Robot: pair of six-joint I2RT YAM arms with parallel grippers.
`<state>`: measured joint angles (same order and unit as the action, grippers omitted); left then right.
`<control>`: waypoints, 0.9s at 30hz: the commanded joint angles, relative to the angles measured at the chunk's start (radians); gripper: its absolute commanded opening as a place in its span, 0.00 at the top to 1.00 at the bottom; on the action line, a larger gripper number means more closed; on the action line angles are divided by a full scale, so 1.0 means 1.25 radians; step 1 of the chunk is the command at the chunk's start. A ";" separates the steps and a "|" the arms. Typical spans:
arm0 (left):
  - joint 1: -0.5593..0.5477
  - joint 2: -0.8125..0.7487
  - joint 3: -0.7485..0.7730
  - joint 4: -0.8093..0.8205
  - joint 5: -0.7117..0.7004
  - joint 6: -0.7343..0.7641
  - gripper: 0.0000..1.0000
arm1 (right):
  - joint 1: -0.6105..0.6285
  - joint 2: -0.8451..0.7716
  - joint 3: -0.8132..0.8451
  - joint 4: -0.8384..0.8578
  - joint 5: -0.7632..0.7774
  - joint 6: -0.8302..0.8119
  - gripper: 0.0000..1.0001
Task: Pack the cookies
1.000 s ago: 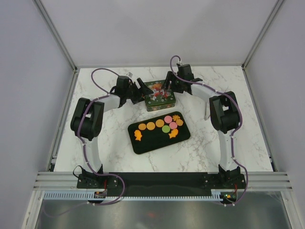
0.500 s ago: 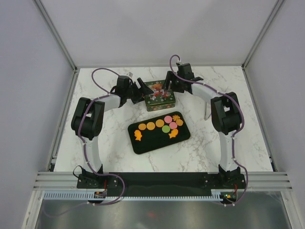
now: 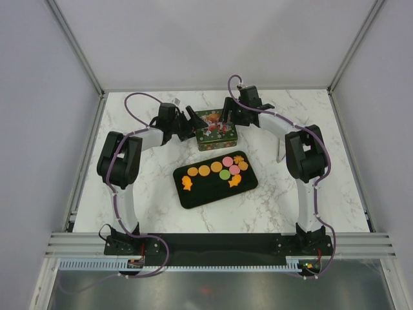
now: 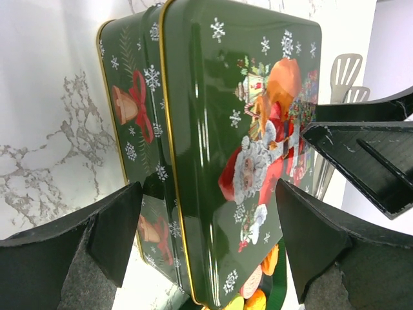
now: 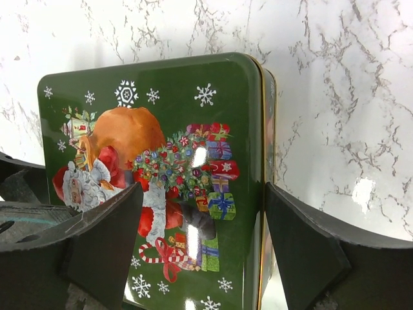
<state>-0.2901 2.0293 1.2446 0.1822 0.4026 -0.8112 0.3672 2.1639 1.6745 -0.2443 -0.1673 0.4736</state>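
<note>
Now spread open, left gripper (image 4: 206, 194) and right gripper (image 5: 203, 194) straddling opposite ends of the closed green Christmas tin (image 3: 217, 128); just nearer the arm bases, orange, pink and green cookies (image 3: 215, 167) lying on a black tray (image 3: 200, 197)

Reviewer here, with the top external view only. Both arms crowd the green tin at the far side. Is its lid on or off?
Observer: On. The left wrist view shows the lid sitting flush on the tin, with no gap.
Operator: Is anything clamping it?
Observer: Not clearly. The left fingers stand wide apart on either side of the tin; I cannot tell whether they touch it.
Operator: And the other arm?
Observer: In the right wrist view the right fingers are spread just as wide, one in front of the lid's picture, the other beside the tin's side wall.
</note>
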 commanded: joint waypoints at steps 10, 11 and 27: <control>-0.005 0.020 0.028 0.022 0.017 -0.015 0.09 | 0.036 -0.034 0.051 -0.008 0.040 -0.050 0.16; -0.005 0.022 0.028 0.022 0.017 -0.015 0.09 | 0.036 -0.034 0.052 -0.009 0.041 -0.054 0.16; -0.012 0.050 0.019 0.022 0.017 -0.015 0.09 | 0.056 0.051 0.112 -0.070 0.033 -0.077 0.13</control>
<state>-0.2890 2.0651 1.2449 0.1902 0.4030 -0.8131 0.4118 2.1948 1.7668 -0.3279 -0.0891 0.3813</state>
